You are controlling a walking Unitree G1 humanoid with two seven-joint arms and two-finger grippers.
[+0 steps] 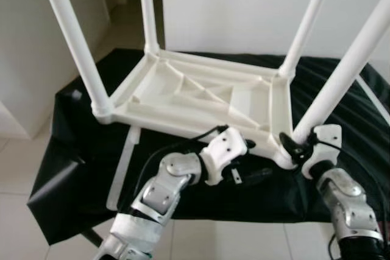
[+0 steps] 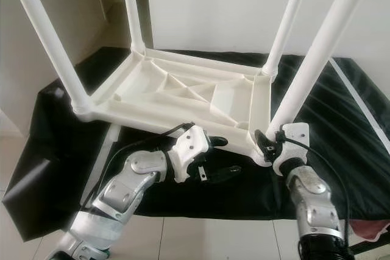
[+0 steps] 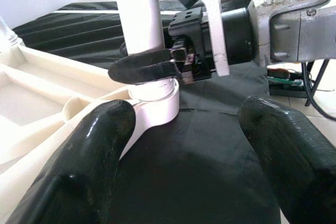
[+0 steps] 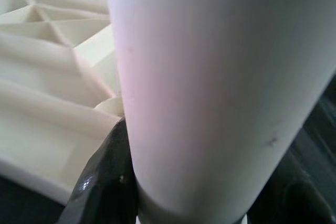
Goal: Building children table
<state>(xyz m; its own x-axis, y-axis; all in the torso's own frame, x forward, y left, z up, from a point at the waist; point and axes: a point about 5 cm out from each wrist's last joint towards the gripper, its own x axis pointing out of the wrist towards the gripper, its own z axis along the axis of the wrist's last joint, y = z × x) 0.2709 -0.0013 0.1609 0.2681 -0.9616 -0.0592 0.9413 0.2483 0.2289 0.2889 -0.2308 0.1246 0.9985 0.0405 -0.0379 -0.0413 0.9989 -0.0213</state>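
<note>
Left eye view shows a black cloth-covered work surface (image 1: pixel 73 150) carrying an upside-down white plastic children's table top (image 1: pixel 195 95) with 4 white tubular legs (image 1: pixel 73 35) standing up from its corners. At the near right corner, the right gripper (image 1: pixel 297 145) is clenched around the base of the near right white leg (image 1: pixel 341 71). Just left of it, the left gripper (image 1: pixel 253 165) hangs released beside the near rim, fingers (image 3: pixel 89 166) spread over the cloth, touching nothing.

table (image 1: pixel 201 92): white | cloth (image 1: pixel 73 162): black | fingers (image 3: pixel 100 145): black
</note>
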